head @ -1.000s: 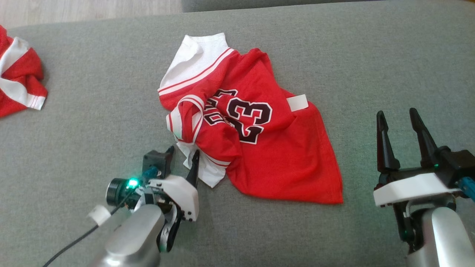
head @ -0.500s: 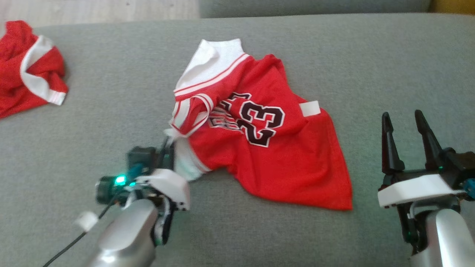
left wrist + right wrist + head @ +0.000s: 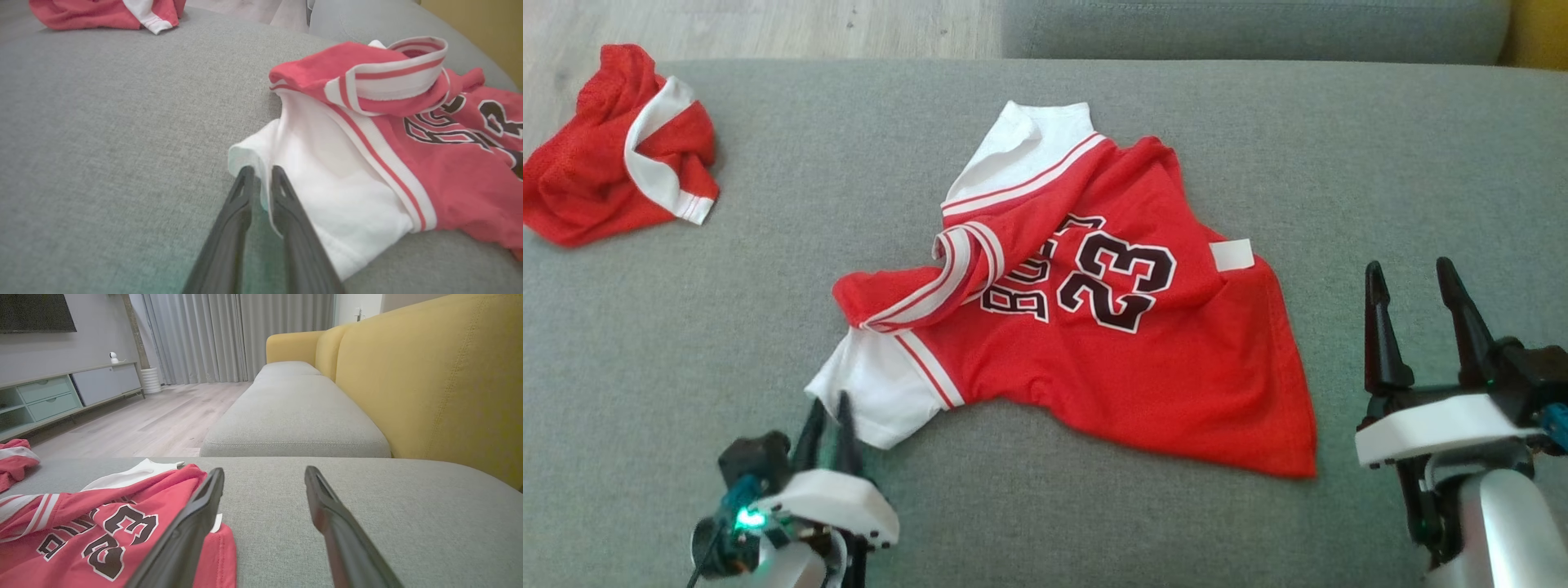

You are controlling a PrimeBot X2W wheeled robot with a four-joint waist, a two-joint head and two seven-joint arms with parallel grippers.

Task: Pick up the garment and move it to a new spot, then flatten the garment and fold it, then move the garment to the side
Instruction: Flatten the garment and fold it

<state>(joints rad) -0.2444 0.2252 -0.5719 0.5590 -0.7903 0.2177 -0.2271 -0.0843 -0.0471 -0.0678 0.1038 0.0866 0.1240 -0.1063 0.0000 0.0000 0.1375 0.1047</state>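
The garment (image 3: 1111, 359) is a red jersey with the number 23, lying partly spread on the grey sofa seat (image 3: 849, 196). Its white sleeve (image 3: 874, 392) points toward the near left, and the striped collar (image 3: 964, 261) is folded over. My left gripper (image 3: 828, 402) sits at that sleeve's outer corner. In the left wrist view the left gripper (image 3: 261, 173) has its fingers a narrow gap apart, with the hem of the sleeve (image 3: 339, 175) lying between the tips. My right gripper (image 3: 1411, 273) stands open to the right of the jersey, touching nothing; the right wrist view shows the right gripper (image 3: 263, 473) beside the jersey (image 3: 81, 522).
A second red and white cloth (image 3: 605, 180) lies crumpled at the seat's far left. Wooden floor (image 3: 768, 28) lies beyond the far edge. A yellow backrest (image 3: 429, 375) runs along the right, with another grey seat cushion (image 3: 294, 416) ahead.
My left gripper closed on the white sleeve and dragged it to the near left, spreading it out; its fingers have now parted slightly. The head camera shifted. The right gripper stayed put.
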